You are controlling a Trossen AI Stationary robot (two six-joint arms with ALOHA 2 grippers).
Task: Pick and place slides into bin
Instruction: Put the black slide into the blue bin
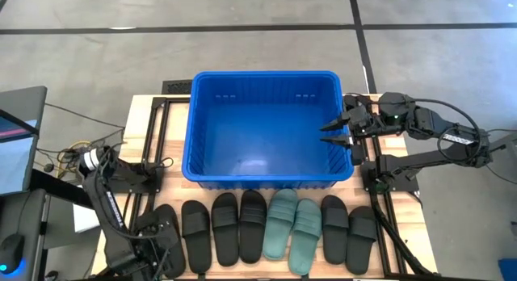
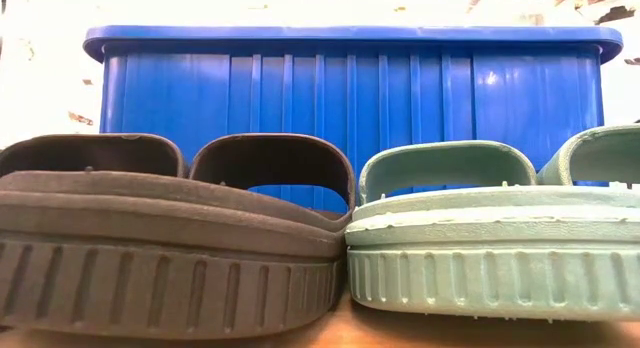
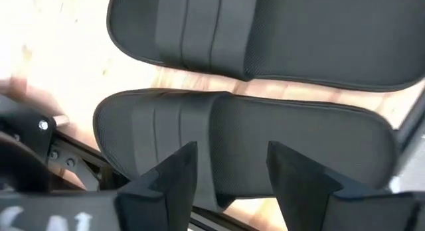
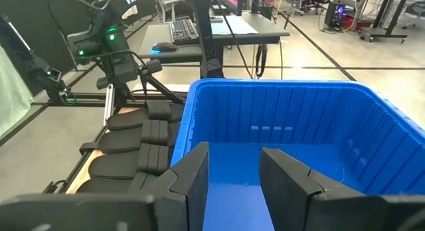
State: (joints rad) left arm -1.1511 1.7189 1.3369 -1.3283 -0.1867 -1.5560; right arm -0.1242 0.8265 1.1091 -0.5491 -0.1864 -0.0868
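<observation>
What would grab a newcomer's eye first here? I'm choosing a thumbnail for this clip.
The big blue bin dominates the middle of the table, with no slides in it. In front of it lie eight slides side by side, the two pale teal-green ones standing out among six black. The right gripper hangs open over the bin's right rim; the left gripper hovers open above the leftmost black slide.

Little lettering could be read. In the right wrist view, white capitals "TROSS", cut off at the frame's edge, stood on the dark left arm [image 4: 129, 0], well beyond the right gripper [image 4: 234, 184] and past the bin [image 4: 285, 111]. White marks on the left gripper's [image 3: 229, 178] own body were blurred beyond reading.
</observation>
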